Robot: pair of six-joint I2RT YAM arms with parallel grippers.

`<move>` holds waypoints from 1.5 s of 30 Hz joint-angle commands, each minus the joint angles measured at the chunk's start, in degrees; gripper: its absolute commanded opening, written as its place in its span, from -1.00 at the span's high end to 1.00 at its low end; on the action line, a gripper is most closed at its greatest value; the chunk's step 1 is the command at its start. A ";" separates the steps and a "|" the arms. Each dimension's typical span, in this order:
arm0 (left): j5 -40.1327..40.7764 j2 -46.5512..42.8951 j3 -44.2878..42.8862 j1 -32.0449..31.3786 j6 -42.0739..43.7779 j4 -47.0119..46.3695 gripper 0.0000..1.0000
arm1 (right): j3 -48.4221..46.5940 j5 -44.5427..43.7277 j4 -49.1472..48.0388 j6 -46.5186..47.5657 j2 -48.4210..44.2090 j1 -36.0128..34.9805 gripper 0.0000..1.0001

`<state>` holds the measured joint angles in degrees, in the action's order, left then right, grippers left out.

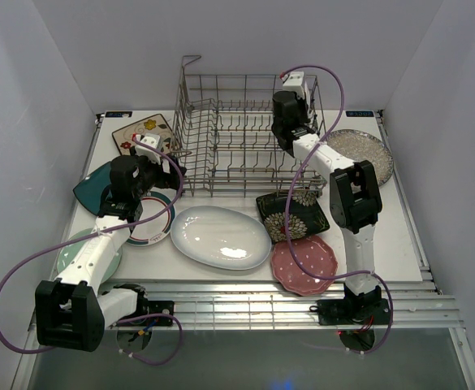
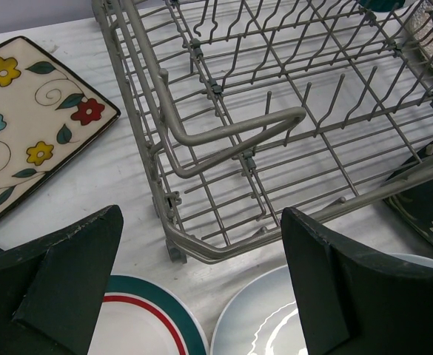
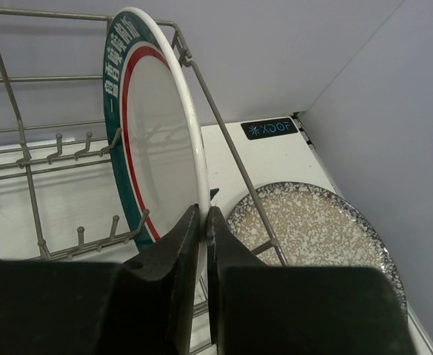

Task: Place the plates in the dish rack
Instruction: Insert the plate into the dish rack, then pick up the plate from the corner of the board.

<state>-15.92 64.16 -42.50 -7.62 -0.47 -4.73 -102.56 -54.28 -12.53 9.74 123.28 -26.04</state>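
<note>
The right fingers (image 3: 173,255) are pinched shut on the rim of a teal-rimmed plate (image 3: 157,133), which stands upright on edge inside the dish rack (image 1: 233,150) against its right end wall. The plate's lower edge is hidden, so I cannot tell whether it sits between tines. It is the one plate visible in the rack. Just outside that wall a speckled grey plate (image 3: 312,229) lies flat on the worktop (image 3: 275,159).

The left fingers (image 2: 61,274) are spread wide and hold nothing. They hang above a second teal-rimmed round plate (image 2: 153,318) and the white oval plate (image 2: 260,325), near the rack's front corner. The cream floral plate (image 2: 24,126) and black floral plate (image 2: 431,207) lie beside the rack, and the pink plate (image 1: 304,264) sits nearer the arms.
</note>
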 commanded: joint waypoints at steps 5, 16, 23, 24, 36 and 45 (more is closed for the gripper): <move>-1.30 -1.67 -0.21 -0.03 0.12 -0.63 -0.96 | 2.28 1.28 -2.50 -3.76 -1.12 -0.24 0.61; -1.04 -1.85 -0.21 -0.03 0.21 -0.45 -0.96 | 2.98 1.11 -1.62 -4.29 -4.27 0.20 0.39; -1.21 -1.67 -0.65 -0.03 0.21 0.25 -0.96 | 6.06 1.37 -2.14 -4.64 -7.97 0.20 0.14; -1.56 -1.41 -1.52 -0.03 0.21 1.47 -0.96 | 6.23 1.63 -2.06 -4.73 -8.84 0.20 0.14; -0.86 -0.79 -2.94 -0.03 1.70 3.85 -0.96 | 16.07 7.78 -3.19 -9.21 -19.56 0.20 -0.53; -0.43 -1.14 -3.12 -0.03 1.70 4.21 -0.96 | 25.30 6.82 -3.81 -15.88 -26.25 0.38 -0.79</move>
<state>-16.64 64.40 -43.27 -7.62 0.86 -0.80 -79.11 -46.41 -13.56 -2.20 100.31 -25.93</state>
